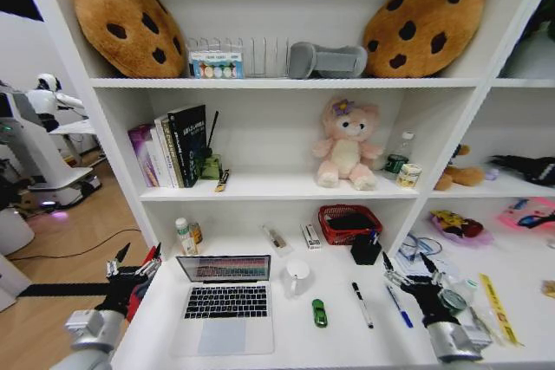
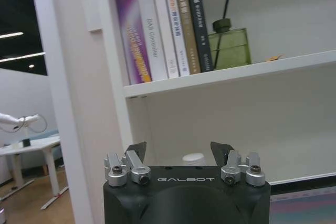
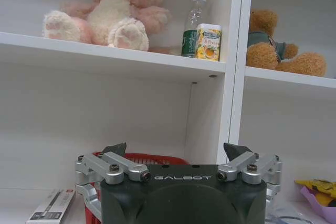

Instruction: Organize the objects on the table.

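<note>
Head view: white desk set into tall white shelving. Open laptop at 7 o'clock, lid up; white mug just beside at its 2 o'clock. Green toy car, black pen and blue pen lying apart toward 4 o'clock. Left gripper at 8 o'clock, spread, empty. Right gripper at 4 o'clock, spread, empty.

Left wrist view: left gripper spread beneath the books.

Right wrist view: right gripper spread before a red basket.
</note>
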Motion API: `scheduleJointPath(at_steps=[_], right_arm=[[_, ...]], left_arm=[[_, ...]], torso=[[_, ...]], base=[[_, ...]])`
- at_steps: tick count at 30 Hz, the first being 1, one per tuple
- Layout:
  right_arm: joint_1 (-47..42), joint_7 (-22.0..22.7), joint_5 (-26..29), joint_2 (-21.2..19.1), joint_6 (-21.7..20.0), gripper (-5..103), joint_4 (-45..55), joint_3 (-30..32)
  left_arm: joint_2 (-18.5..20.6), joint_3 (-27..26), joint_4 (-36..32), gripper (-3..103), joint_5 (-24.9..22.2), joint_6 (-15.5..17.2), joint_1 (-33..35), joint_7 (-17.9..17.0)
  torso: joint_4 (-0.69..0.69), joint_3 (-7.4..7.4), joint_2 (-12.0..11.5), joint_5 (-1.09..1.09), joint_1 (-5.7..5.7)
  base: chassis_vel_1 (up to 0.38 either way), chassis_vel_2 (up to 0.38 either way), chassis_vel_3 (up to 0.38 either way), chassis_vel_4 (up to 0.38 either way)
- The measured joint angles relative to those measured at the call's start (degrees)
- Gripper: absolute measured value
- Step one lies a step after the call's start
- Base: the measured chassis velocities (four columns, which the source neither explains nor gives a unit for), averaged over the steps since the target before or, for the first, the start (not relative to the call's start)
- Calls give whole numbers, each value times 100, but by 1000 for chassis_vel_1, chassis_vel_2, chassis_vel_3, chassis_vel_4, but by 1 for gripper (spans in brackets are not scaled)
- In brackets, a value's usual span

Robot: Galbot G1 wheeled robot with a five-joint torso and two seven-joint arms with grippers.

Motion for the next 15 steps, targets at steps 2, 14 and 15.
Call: scheduleJointPath(at_steps=[2,14,15], right_arm=[[16,12,12,2,5,100,-69,-4],[95,51,27,118,29,100,-207,-89],[93,59,29,118,29,100,-196,-78]], left_arm=[[329,-22,-121,62,-23,40,116,8],[3276,248,-68,14,-576,427,12,-132],[3554,274,-42,8,-649,443,-26,-133]], torso=[[0,0,0,0,0],[-1,1,0,-1,0],[-1,1,0,-1,1]], base=[[0,0,0,0],[0,0,0,0],[0,0,0,0]])
